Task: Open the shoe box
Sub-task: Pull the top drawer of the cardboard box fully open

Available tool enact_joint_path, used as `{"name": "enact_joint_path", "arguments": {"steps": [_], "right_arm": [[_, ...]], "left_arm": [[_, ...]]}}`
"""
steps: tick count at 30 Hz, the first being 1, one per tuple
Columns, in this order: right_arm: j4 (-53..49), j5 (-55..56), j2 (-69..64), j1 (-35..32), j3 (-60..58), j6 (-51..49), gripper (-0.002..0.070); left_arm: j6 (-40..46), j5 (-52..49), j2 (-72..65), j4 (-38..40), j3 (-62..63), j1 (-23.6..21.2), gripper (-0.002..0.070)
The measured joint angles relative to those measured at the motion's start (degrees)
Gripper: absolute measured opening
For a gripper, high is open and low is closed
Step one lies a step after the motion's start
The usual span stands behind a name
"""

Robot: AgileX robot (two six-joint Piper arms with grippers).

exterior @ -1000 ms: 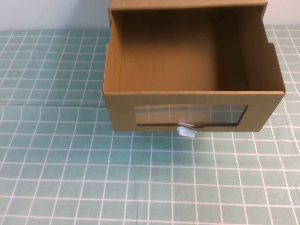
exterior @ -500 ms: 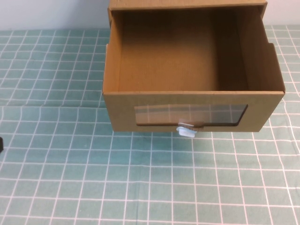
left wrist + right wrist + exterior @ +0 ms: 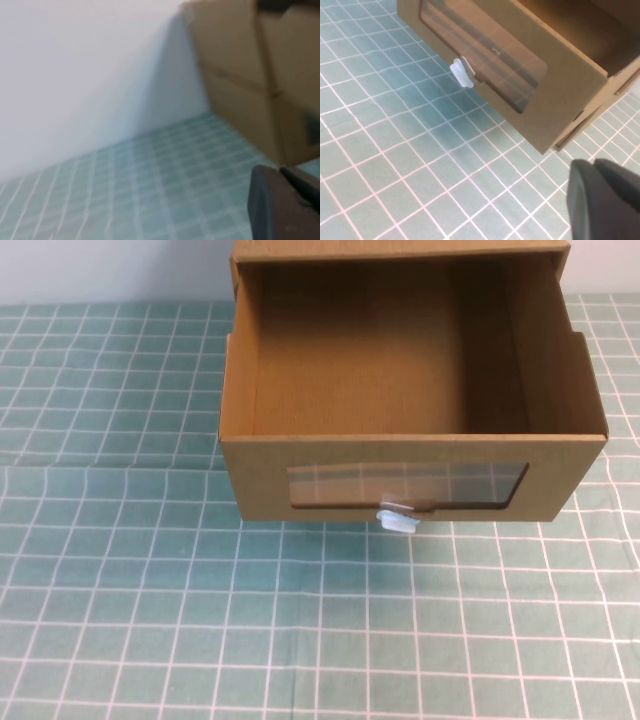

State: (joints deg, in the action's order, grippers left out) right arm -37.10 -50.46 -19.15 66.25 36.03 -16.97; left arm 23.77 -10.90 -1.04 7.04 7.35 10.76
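Note:
The brown cardboard shoe box stands at the back of the table with its drawer pulled out toward me, empty inside. Its front panel has a clear window and a pale blue pull tab below it. Neither gripper shows in the high view. In the right wrist view my right gripper is shut and empty, hovering over the mat off the drawer's front corner, apart from the box and the tab. In the left wrist view my left gripper is shut and empty, beside the box's side.
A green mat with a white grid covers the table in front of and around the box. A pale wall rises behind the table, and the box's outer sleeve stands close against it.
A dark part of the left arm that showed at the high view's left edge half a second ago is gone from it. The box and drawer have not moved.

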Motion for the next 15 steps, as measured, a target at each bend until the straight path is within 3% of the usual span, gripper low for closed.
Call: {"name": "enact_joint_path", "arguments": {"steps": [5,15], "right_arm": [[0.1,0.2,0.0,0.0,0.0,0.0,-0.0013],[0.1,0.2,0.0,0.0,0.0,0.0,-0.0013]], "left_arm": [[-2.7,0.6,1.5,1.7,-8.0,-6.8,-0.0005],[-5.9,-9.5,1.5,2.6,-8.9,-7.4,-0.0005]]}}
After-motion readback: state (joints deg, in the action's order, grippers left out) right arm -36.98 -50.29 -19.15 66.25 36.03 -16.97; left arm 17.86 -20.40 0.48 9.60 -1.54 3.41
